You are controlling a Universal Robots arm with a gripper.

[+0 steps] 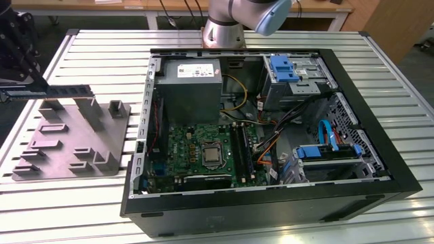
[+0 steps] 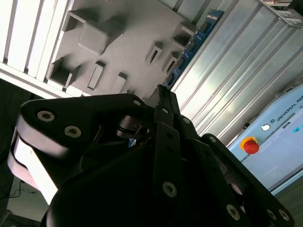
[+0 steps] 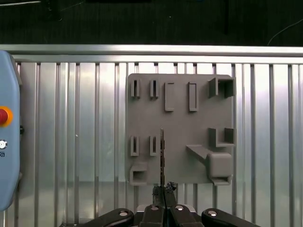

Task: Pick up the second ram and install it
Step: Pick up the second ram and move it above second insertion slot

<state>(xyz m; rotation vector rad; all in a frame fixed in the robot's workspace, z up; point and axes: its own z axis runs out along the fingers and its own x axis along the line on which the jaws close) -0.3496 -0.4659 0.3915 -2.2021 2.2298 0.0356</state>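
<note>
The second ram [image 1: 68, 91], a thin dark blue stick, hangs level above the far end of the grey holder plate [image 1: 68, 147] at the exterior view's left. My gripper [image 1: 37, 86] is shut on it, near its middle. In the first wrist view the ram [image 3: 162, 151] shows edge-on, rising from my gripper [image 3: 163, 188] over the plate [image 3: 189, 127]. The second wrist view shows the ram [image 2: 189, 47] reaching out past my gripper [image 2: 161, 97] along the edge of the plate [image 2: 123, 42]. The green motherboard [image 1: 196, 147] with its black slots [image 1: 243, 147] lies in the open case.
The open black computer case [image 1: 271, 203] takes up the middle of the slatted metal table [image 1: 101, 51], with a power supply [image 1: 190, 86], drive cages and loose cables inside. A pendant with a red button [image 3: 4, 116] lies on the table beside the plate.
</note>
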